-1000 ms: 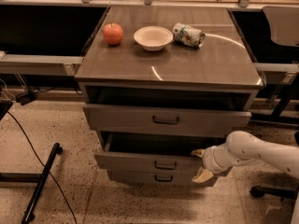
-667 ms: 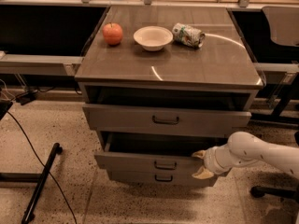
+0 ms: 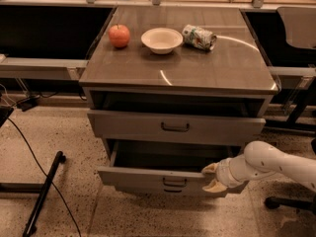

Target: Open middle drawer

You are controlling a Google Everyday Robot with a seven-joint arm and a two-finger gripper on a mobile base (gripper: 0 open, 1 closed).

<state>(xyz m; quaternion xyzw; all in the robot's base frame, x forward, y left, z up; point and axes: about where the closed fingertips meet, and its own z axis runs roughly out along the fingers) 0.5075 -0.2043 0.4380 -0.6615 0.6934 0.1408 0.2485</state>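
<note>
The middle drawer (image 3: 148, 177) is a grey metal drawer with a small dark wire handle (image 3: 175, 181). It stands pulled out from the cabinet, and its dark inside shows. My gripper (image 3: 211, 177) is at the right end of the drawer's front. It is open, with one tan fingertip (image 3: 210, 168) at the front's top edge and the other at its bottom edge. The white arm comes in from the right.
The wider top drawer (image 3: 128, 125) above is slightly out. The bottom drawer's front (image 3: 148, 188) peeks out below. On the cabinet top (image 3: 197, 73) are an apple (image 3: 119, 35), a white bowl (image 3: 161, 39) and a lying can (image 3: 199, 37). A chair base (image 3: 286, 201) is at the right. A black cable and bar (image 3: 42, 191) lie at the left.
My gripper is less wide open. My gripper stays at the right end of the middle drawer's front, and the drawer stands slightly further out than before.
</note>
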